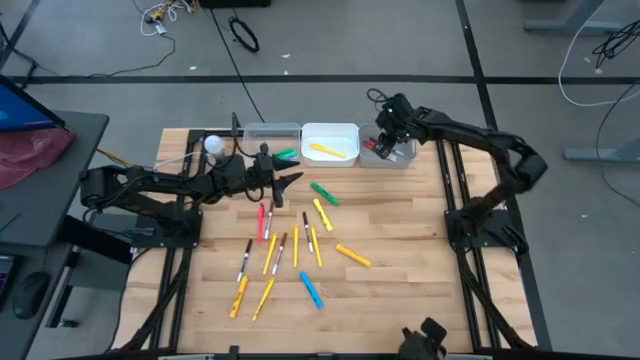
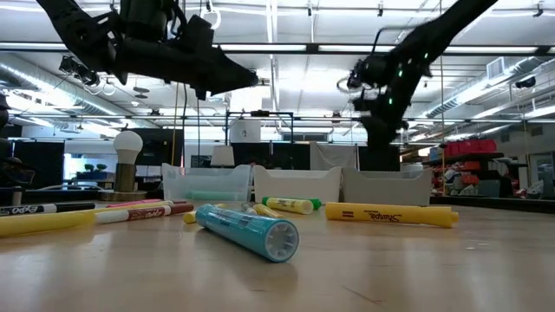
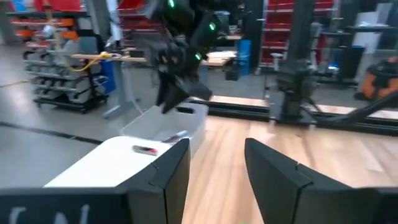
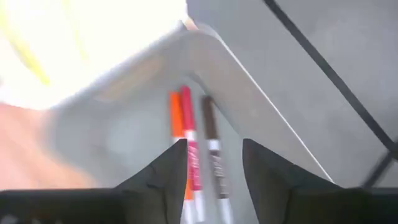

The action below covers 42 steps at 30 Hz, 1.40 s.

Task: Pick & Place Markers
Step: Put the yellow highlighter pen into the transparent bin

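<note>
R hand [image 1: 385, 143] open over bin [image 1: 401, 159], markers [image 4: 193, 155] inside.

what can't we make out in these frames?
- Right bin contents, high view: covered by the right gripper.
- Left bin contents, low view: wall too cloudy to show more than a greenish shape.
- Left gripper, low view: a dark silhouette against the ceiling lights.
- Middle bin, right wrist view: washed out by glare.
</note>
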### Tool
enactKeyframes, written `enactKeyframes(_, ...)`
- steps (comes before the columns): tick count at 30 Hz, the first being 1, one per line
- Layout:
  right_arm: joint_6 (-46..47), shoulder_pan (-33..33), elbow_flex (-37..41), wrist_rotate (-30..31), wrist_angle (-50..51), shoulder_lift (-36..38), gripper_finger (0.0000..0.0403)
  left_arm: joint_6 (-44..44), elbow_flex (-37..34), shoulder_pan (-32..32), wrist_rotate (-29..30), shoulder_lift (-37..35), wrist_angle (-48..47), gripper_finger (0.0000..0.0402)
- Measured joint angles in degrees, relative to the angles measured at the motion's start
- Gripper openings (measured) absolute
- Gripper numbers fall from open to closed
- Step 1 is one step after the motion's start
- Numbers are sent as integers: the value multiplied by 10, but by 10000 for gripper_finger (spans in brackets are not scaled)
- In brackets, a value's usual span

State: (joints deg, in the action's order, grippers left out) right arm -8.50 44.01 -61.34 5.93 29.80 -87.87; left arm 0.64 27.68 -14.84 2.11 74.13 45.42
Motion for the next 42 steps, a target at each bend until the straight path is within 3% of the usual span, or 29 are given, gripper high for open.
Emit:
enactKeyframes(7,42,-134,0,-30,-14,81,140,0,0,74,40,-12,-14,161)
enactKeyframes(14,51,-293,0,-29,-37,75,116,-4,2,172,207,-49,-123,161)
enactKeyframes(19,95,-370,5,-8,-36,70,101,-77,2,235,344,-57,-211,161)
enactKeyframes(25,149,-420,91,31,-121,70,88,-228,2,251,362,-57,-350,161)
enactKeyframes(29,183,-424,173,33,-236,69,82,-352,2,251,309,-57,-456,160)
enactKeyframes(34,195,-423,238,33,-361,69,82,-493,13,256,133,-57,-595,160)
enactKeyframes(37,174,-421,254,33,-429,69,82,-547,38,291,33,-57,-683,156)
enactKeyframes(42,144,-415,263,33,-480,70,82,-682,70,380,-62,-57,-748,139)
